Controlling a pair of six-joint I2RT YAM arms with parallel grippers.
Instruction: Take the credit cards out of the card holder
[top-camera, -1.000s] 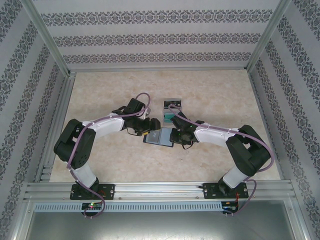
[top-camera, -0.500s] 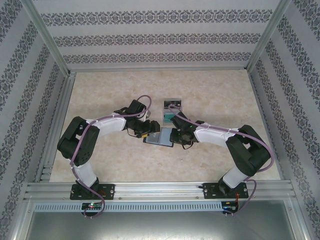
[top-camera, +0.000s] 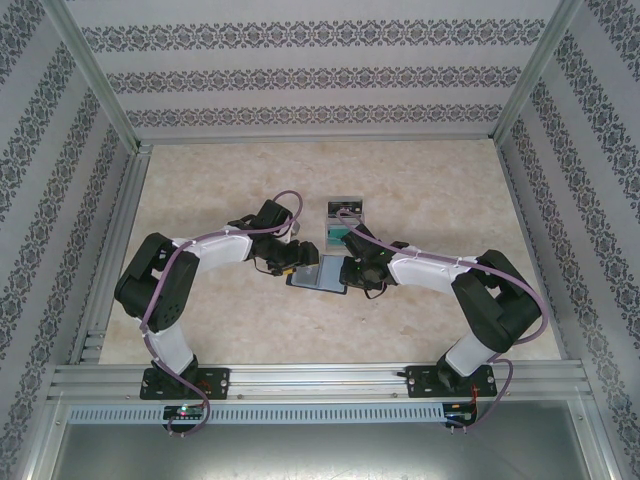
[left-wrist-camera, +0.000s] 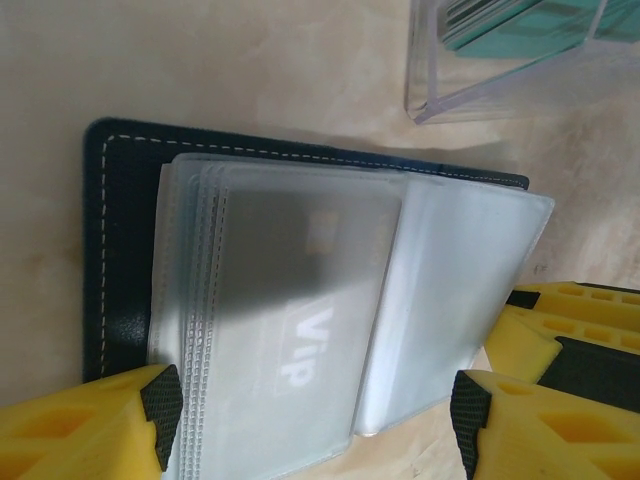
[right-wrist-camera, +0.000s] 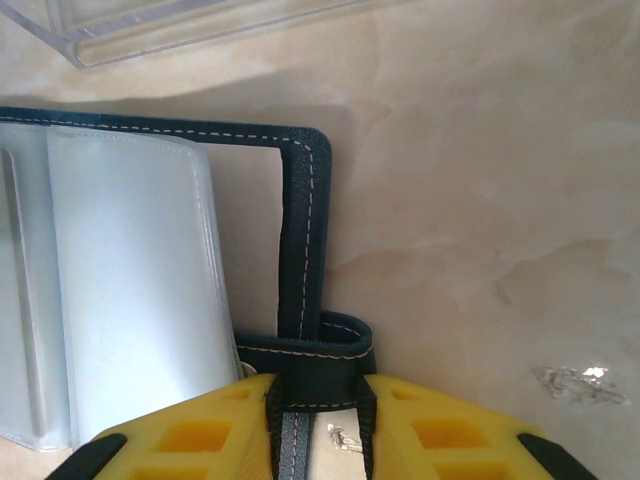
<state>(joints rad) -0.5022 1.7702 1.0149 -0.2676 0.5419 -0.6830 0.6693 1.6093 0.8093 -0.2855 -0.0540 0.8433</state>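
Observation:
The card holder (top-camera: 322, 276) lies open on the table, its dark stitched cover (left-wrist-camera: 120, 250) under a stack of clear sleeves (left-wrist-camera: 450, 280). A grey credit card (left-wrist-camera: 300, 290) marked "VIP" sits inside the top sleeve. My left gripper (left-wrist-camera: 315, 405) is open, its pads on either side of the sleeve stack; the left pad (left-wrist-camera: 162, 400) is at the stack's edge and the right pad (left-wrist-camera: 470, 410) stands clear. My right gripper (right-wrist-camera: 318, 400) is shut on the holder's black clasp tab (right-wrist-camera: 310, 350). Its yellow fingers (left-wrist-camera: 560, 330) show beside the sleeves.
A clear plastic box (top-camera: 343, 220) stands just beyond the holder, with teal cards (left-wrist-camera: 520, 30) inside it; its wall (right-wrist-camera: 180, 25) is close to the holder's far edge. Aluminium rails and patterned walls ring the marble-look tabletop (top-camera: 200, 180).
My left arm has drawn in and its gripper has come down closer over the sleeves. The right gripper has kept its hold on the tab.

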